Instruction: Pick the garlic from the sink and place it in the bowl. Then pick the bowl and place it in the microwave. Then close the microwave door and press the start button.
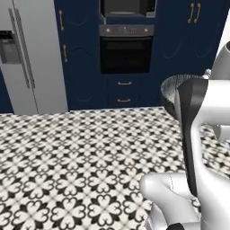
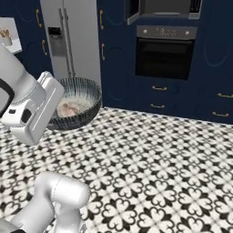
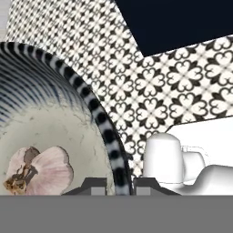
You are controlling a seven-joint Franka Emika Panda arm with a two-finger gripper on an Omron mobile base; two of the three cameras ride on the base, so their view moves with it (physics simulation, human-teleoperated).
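Observation:
My gripper (image 3: 119,184) is shut on the rim of the bowl (image 3: 45,77), one fingertip inside the rim and one outside. The bowl is wide, striped dark blue-grey, pale inside, and hangs in the air above the patterned floor. The garlic (image 3: 41,170), a pale pinkish bulb, lies on the bowl's bottom. In the right base view the bowl (image 2: 86,98) sits just beyond my white hand with the garlic (image 2: 68,109) in it. Its rim (image 1: 173,87) peeks from behind my arm in the left base view. The microwave (image 2: 164,7) is high ahead, its grey-framed door (image 2: 132,11) swung out at the cavity's left.
A black oven (image 2: 166,57) sits under the microwave (image 1: 128,6), with navy drawers (image 2: 159,98) below it. A grey fridge (image 2: 73,41) stands to the left of the navy cabinets. Black-and-white patterned floor (image 1: 81,152) stretches between me and the appliances.

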